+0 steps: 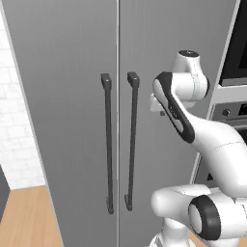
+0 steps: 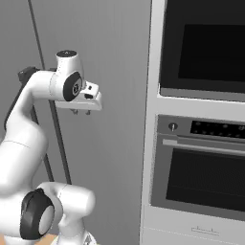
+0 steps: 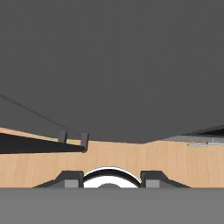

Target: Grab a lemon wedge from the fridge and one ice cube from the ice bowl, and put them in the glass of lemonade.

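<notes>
The fridge (image 1: 67,96) stands shut, its two grey doors meeting at a centre seam, with two long dark bar handles (image 1: 108,144) side by side. My gripper (image 2: 81,113) hangs in front of the right door (image 2: 115,72), about level with the handles' tops, pointing down. Its two short fingers stand partly apart with nothing between them. In the hand view the fingertips (image 3: 72,178) frame the floor, with the door (image 3: 112,65) above and the handle ends (image 3: 73,140) at left. The lemon wedge, ice cube, ice bowl and glass of lemonade are out of view.
A built-in oven stack (image 2: 201,182) with a dark upper unit (image 2: 206,43) adjoins the fridge on the right. White brick wall (image 1: 12,120) lies to the left. Wooden floor (image 1: 24,217) runs below.
</notes>
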You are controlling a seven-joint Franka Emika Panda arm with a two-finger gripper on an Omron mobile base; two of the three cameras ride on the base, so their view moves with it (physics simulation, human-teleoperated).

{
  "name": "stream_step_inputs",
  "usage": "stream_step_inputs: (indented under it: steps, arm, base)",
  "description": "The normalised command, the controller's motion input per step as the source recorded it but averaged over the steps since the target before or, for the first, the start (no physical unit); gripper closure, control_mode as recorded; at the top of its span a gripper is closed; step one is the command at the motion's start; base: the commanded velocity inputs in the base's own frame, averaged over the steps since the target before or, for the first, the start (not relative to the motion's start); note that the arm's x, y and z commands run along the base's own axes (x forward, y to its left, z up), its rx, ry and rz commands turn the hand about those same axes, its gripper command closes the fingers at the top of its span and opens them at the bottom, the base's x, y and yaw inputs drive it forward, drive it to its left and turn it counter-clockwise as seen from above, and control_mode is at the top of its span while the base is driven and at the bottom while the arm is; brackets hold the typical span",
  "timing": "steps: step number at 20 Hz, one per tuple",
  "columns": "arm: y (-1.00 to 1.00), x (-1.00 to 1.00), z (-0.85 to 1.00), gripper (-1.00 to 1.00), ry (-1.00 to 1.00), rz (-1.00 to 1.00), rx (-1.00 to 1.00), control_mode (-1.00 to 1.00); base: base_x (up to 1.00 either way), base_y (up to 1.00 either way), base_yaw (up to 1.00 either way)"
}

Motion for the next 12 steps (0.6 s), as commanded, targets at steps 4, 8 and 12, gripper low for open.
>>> stream_step_inputs:
  steps: [4, 8, 12]
  arm:
    - [0.11, -0.57, 0.0, -1.0, -0.03, 0.02, 0.0, -1.0]
    - [0.03, -0.97, 0.0, -1.0, -0.09, 0.0, 0.03, -1.0]
    - [0.06, -0.89, -0.01, -1.0, -0.01, 0.0, 0.03, -1.0]
  base:
    - [0.0, 0.0, 0.0]
    - [0.0, 0.0, 0.0]
    - [0.0, 0.0, 0.0]
